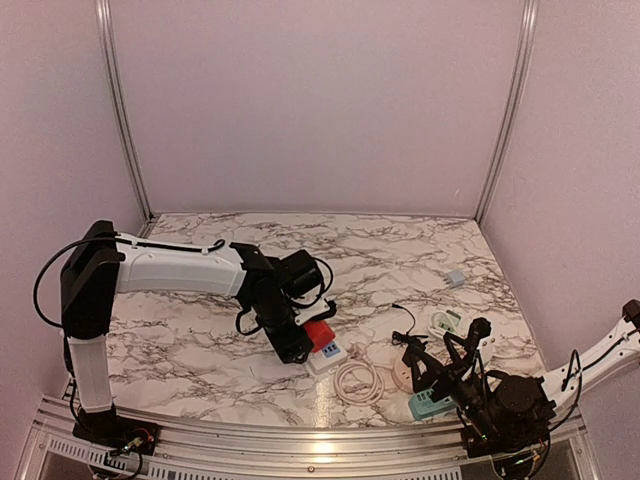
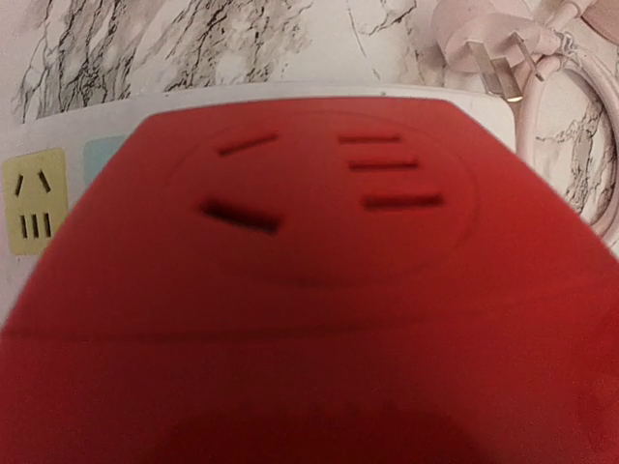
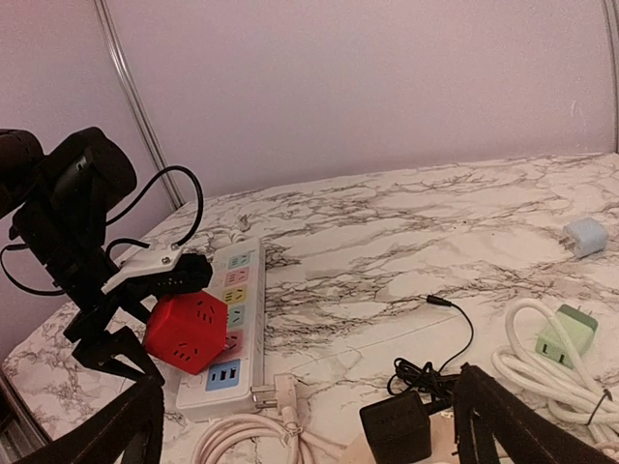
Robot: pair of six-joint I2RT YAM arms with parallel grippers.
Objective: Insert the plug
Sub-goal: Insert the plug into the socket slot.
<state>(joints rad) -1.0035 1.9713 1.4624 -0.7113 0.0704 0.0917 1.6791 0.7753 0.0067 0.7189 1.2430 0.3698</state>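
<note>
Tabletop [image 1: 400, 250] looked like marble-print laminate, smooth w/ a soft sheen. Red cube adapter [image 3: 189, 332] was smooth plastic, satin rather than glossy. Power strip [image 3: 237, 290] was white plastic, a bit glossier, w/ pastel matt socket faces. Pink plug [image 2: 479, 43] & pink cable [image 1: 358, 381] read as moulded plastic, semi-matt; the prongs [image 2: 505, 85] were bare shiny metal. Left arm shell [image 1: 175, 270] was smooth white plastic w/ matt black joints. Near rail [image 1: 300, 445] & corner posts [image 1: 120, 110] were brushed-looking metal, prob. aluminium. Walls [image 1: 320, 100] were flat & matt. Green charger [image 3: 566, 333] & pale blue adapter [image 3: 585, 235] were smooth plastic; black adapter [image 3: 395, 420] was matt plastic
</note>
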